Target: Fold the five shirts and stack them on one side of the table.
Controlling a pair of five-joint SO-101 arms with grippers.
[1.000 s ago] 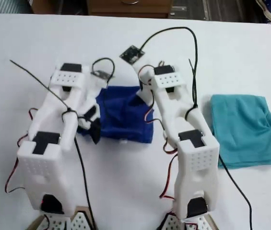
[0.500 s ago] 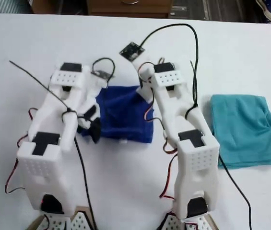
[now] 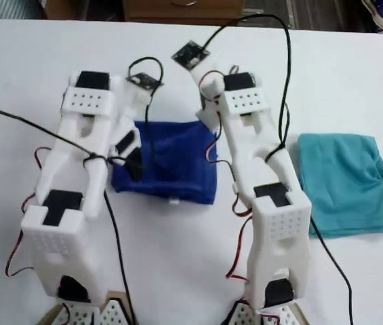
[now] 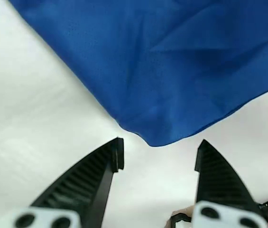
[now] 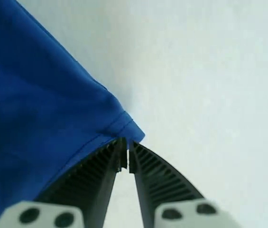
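Teal shirt (image 3: 346,183): folded to a rough square with soft creases. It lies flat on the white tabletop (image 3: 177,264) at the right, well apart from my jaws. Its edges are skewed slightly, and the near left corner reaches nearest.

Blue shirt (image 3: 171,162): deep blue, folded to a rough rectangle with shallow wrinkles, lying flat between my two arms. The long axis runs left to right. A small white tab shows at the near edge.

Left gripper (image 4: 160,149): the jaws are released and spread wide. They hang over the left side of the blue shirt, and a rounded corner of the cloth points into the gap between the tips. The tips do not touch the fabric.

Right gripper (image 5: 126,142): the jaws are clenched to a hairline gap. They sit at the stitched far right corner of the blue shirt, where the hem turns. I cannot tell whether any cloth is caught between the tips. Bare tabletop lies beyond this corner.
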